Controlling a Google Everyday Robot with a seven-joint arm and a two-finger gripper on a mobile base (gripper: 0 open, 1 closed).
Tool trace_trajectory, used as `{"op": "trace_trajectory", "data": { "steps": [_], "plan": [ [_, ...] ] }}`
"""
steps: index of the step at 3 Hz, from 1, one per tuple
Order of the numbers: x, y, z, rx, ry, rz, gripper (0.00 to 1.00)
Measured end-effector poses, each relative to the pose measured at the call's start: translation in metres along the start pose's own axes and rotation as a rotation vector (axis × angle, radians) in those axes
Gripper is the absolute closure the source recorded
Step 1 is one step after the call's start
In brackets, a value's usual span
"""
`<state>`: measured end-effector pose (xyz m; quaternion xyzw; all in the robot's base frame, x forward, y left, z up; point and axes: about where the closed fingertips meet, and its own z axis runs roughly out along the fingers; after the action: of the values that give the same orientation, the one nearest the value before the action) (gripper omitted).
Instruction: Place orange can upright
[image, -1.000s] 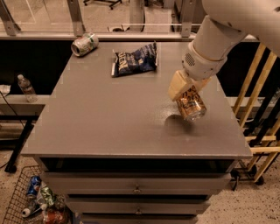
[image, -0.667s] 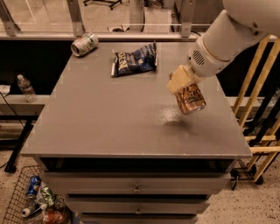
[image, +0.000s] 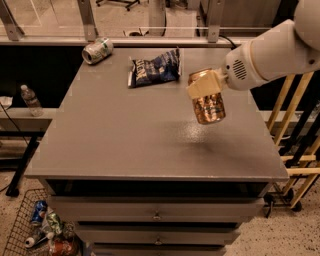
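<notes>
The pincer (image: 205, 88) grips the orange can (image: 210, 107) tilted above the table (image: 120, 140); its label is unreadable.

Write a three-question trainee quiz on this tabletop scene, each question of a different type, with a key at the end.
1. True or false: the orange can is standing on the table.
2. Multiple choice: the white and green can is A) on its side at the table's back left corner, B) upright at the front edge, C) upright in the table's middle.
3. Fill in: the gripper, over the table's right side, is shut on the ____.

Key: 1 false, it is held in the air above the table; 2 A; 3 orange can.
</notes>
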<state>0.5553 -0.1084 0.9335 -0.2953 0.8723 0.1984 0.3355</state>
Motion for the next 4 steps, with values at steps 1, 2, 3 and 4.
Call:
{"op": "trace_trajectory", "data": {
  "steps": [1,2,3,4],
  "plan": [
    [0.000,0.007,0.000,0.002,-0.017,-0.047,1.00],
    [-0.008,0.024,0.016,-0.008,-0.051,-0.179,1.00],
    [-0.014,0.036,0.042,-0.042,-0.089,-0.284,1.00],
    [-0.015,0.040,0.060,-0.095,-0.156,-0.321,1.00]
  ]
}}
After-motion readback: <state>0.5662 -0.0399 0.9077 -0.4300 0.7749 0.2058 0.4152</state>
